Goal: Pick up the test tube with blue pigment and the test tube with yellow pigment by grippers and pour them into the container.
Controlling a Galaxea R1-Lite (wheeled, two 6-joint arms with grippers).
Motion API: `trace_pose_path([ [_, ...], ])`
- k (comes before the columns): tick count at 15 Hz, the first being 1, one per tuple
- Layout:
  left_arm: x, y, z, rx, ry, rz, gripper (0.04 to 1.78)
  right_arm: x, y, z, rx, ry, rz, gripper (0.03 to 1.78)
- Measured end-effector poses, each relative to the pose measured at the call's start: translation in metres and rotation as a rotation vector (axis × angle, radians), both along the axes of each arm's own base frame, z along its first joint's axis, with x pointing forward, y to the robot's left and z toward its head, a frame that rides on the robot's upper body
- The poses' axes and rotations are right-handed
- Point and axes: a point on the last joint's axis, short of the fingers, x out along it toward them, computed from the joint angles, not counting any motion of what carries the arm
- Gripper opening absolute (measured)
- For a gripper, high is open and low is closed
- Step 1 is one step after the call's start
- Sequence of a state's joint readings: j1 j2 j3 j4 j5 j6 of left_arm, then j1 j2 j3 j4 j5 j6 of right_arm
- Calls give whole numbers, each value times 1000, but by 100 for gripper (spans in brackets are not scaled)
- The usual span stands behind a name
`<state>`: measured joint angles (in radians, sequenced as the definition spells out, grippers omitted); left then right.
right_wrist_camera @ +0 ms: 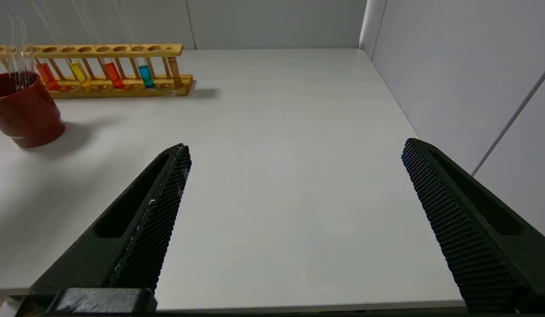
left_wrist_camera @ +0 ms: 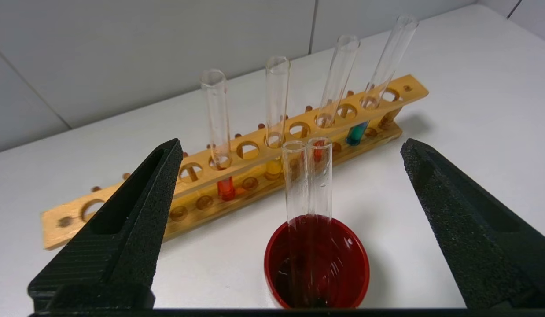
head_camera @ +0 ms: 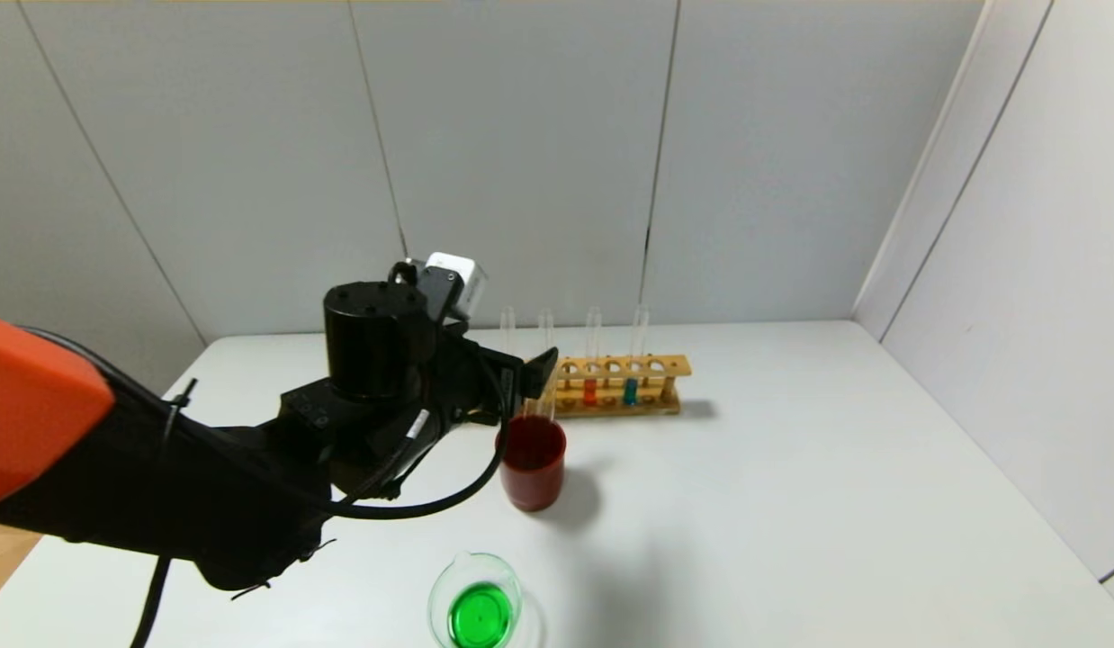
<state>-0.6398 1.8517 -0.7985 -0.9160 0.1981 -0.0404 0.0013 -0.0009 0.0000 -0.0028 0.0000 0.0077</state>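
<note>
- Container (head_camera: 477,601), the low glass beaker, sits at the near edge of the bench (head_camera: 791,504), well behind and below the left pincer (left_wrist_camera: 290,229), and holds green liquid; it looks as though both pigments have already gone in.
- Left pincer hangs just above the dark red cup (left_wrist_camera: 316,264), its jaws spread wide and holding nothing.
- Two empty glass tubes (left_wrist_camera: 307,180) stand side by side in the cup, directly between the spread jaws and touching neither.
- Step in hand, by the look of it, is the release of a spent tube into the cup. To finish well, the pincer should lift straight up and back so neither jaw clips the leaning tubes or tips the cup.
- Just beyond the cup stands the wooden rack (left_wrist_camera: 237,163), the nearest obstacle to any forward drift.
- In the rack, a test tube with yellow pigment (left_wrist_camera: 276,119) stands straight ahead of the pincer, with a test tube with blue pigment (left_wrist_camera: 358,132) farther along toward the rack's end; two tubes of orange-red liquid (left_wrist_camera: 222,145) stand among them.
- Right pincer (right_wrist_camera: 294,229) idles over bare bench far off to the side, jaws spread and empty.
</note>
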Motion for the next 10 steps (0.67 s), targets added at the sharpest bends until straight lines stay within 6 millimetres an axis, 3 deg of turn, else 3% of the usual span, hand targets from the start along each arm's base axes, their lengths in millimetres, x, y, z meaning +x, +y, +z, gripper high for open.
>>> trace_pose_path([
  [6,-43,50,56,32,-68,167,175,0,0,0,0,0,0,175],
  [10,-99,93,94,13,-107,242,175,0,0,0,0,0,0,175],
])
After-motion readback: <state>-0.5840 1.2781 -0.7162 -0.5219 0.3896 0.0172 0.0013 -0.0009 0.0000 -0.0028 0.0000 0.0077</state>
